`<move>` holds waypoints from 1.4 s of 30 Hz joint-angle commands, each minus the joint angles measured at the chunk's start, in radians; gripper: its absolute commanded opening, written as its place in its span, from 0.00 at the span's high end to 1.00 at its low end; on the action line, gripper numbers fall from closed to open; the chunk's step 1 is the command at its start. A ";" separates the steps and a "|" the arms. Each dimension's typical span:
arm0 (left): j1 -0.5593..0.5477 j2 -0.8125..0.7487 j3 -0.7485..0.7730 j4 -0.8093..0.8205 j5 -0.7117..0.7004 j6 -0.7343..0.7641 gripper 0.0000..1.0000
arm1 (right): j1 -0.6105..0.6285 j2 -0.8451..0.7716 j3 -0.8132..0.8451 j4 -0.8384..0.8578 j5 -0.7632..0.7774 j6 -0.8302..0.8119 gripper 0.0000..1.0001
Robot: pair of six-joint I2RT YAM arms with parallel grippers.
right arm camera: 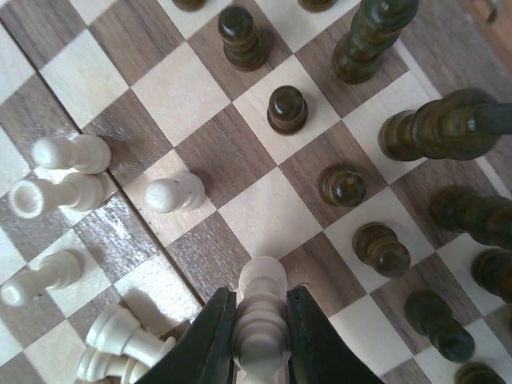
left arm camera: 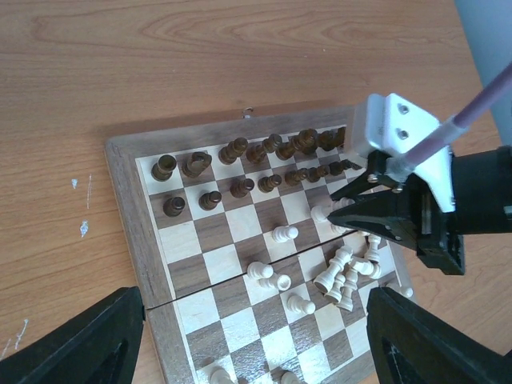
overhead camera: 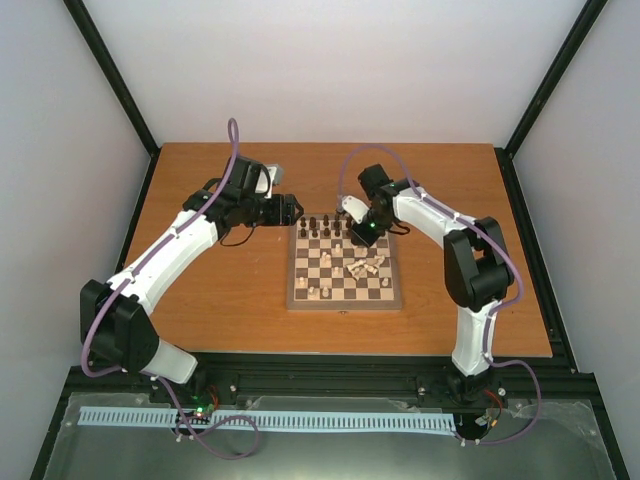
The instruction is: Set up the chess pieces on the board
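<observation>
The board (overhead camera: pixel 292 280) lies mid-table. Dark brown pieces (overhead camera: pixel 325 226) stand in two rows along its far side. Cream pieces lie in a heap (overhead camera: pixel 365 267) on its right half, a few stand or lie mid-board (left arm camera: pixel 268 274), and some stand at the near edge (overhead camera: pixel 315 292). My right gripper (overhead camera: pixel 362 238) is over the board's far right part, shut on a cream piece (right arm camera: pixel 260 320) held upright just in front of the dark pawns (right arm camera: pixel 288 108). My left gripper (overhead camera: pixel 292 210) hovers by the board's far left corner, open and empty; in its wrist view (left arm camera: pixel 256 298) the jaws stand wide apart.
The wooden table (overhead camera: pixel 220 300) is bounded by black frame rails and white walls. The right arm's gripper and cable (left arm camera: pixel 416 184) hang over the board's right side in the left wrist view. The heap of cream pieces (right arm camera: pixel 120 344) lies close beside the right gripper.
</observation>
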 commanded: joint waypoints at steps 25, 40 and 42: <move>0.014 -0.046 0.020 -0.003 -0.065 0.048 0.22 | 0.221 -0.376 -0.343 0.029 0.029 -0.122 0.90; 0.014 -0.062 0.018 -0.006 -0.080 0.054 0.22 | 0.345 -0.263 -0.321 0.056 0.075 -0.114 0.90; 0.014 -0.062 0.018 -0.007 -0.081 0.054 0.22 | 0.349 -0.257 -0.321 0.062 0.078 -0.113 0.90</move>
